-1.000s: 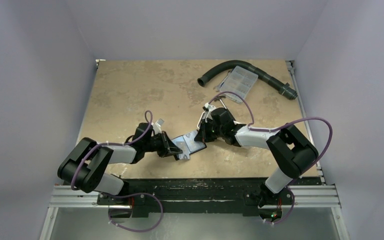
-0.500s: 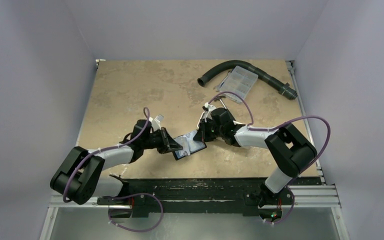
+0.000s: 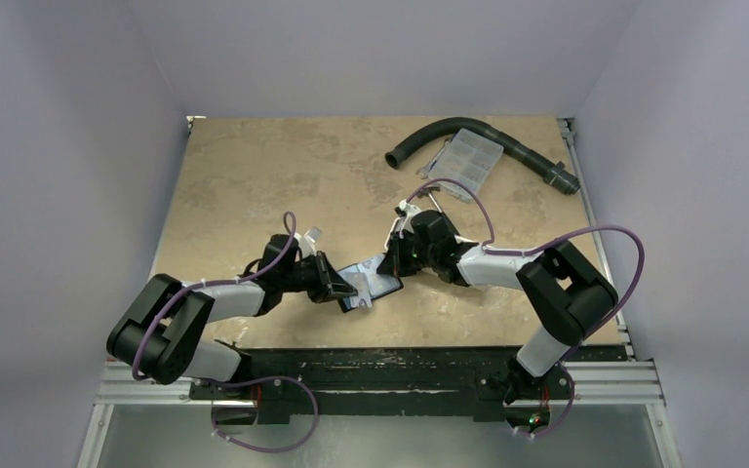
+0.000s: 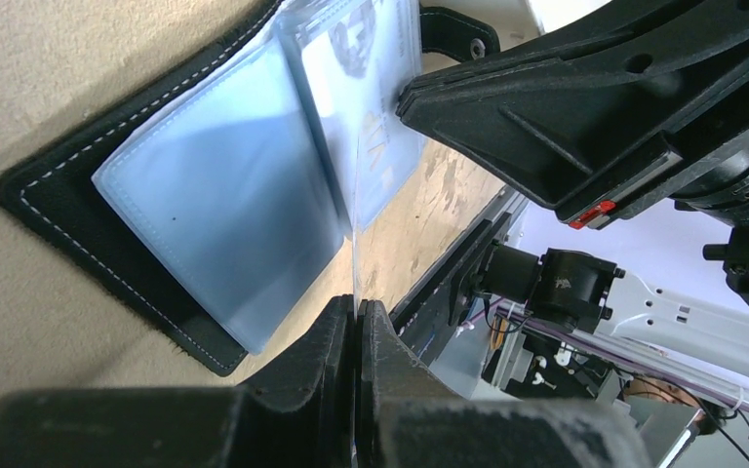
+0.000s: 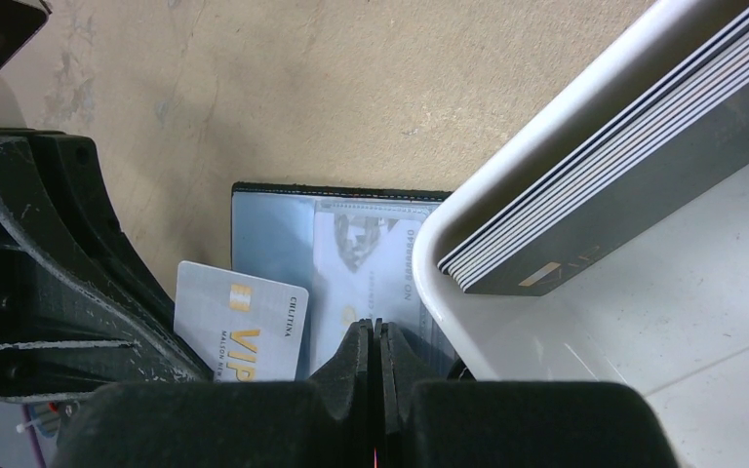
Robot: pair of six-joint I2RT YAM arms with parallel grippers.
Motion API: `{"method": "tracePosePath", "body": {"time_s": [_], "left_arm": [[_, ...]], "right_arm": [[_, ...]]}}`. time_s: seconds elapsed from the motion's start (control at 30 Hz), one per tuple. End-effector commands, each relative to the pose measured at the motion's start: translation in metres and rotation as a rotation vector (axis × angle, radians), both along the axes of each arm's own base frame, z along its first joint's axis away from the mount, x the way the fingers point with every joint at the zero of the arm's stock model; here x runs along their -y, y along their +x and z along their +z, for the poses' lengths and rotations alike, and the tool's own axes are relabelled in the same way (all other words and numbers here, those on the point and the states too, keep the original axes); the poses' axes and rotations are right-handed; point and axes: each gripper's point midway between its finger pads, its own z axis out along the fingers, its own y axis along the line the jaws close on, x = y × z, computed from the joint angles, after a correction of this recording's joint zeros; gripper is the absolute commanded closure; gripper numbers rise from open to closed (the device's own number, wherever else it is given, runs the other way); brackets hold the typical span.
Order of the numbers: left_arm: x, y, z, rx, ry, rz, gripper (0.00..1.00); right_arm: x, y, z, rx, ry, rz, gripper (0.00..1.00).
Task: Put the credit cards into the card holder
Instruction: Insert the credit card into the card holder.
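The black card holder lies open on the table, its pale blue clear sleeves up; it shows in the left wrist view and the right wrist view. One sleeve holds a pale printed card. My left gripper is shut on a silver VIP credit card, seen edge-on in its own view, at the holder's near edge. My right gripper is shut at a sleeve's edge, seemingly pinching it.
A white tray with a stack of dark cards sits right beside the holder, under my right wrist. A black hose and a clear compartment box lie at the far right of the table.
My left gripper with the silver card has stayed almost in place, at the holder. The right arm and the holder have hardly moved.
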Motion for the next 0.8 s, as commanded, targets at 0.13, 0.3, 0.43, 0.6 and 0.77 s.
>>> {"method": "tracePosePath", "body": {"time_s": [0.13, 0.3, 0.43, 0.6, 0.77], "left_arm": [[-0.0003, 0.0009, 0.0024, 0.005, -0.007, -0.008, 1.00], [-0.0019, -0.0005, 0.0008, -0.002, 0.002, -0.002, 1.00], [-0.0033, -0.0003, 0.0018, 0.004, 0.012, 0.001, 1.00], [-0.0031, -0.0009, -0.0015, -0.002, 0.013, -0.002, 1.00], [-0.0010, 0.0000, -0.0034, -0.005, 0.001, -0.008, 1.00]], "right_arm": [[0.0147, -0.0104, -0.0281, -0.063, -0.081, -0.013, 1.00], [0.0145, -0.0110, -0.0282, -0.064, -0.078, -0.012, 1.00], [0.0139, -0.0107, -0.0282, -0.064, -0.077, -0.010, 1.00], [0.0134, -0.0105, -0.0281, -0.064, -0.075, -0.009, 1.00], [0.0138, -0.0111, -0.0283, -0.065, -0.075, -0.010, 1.00]]}}
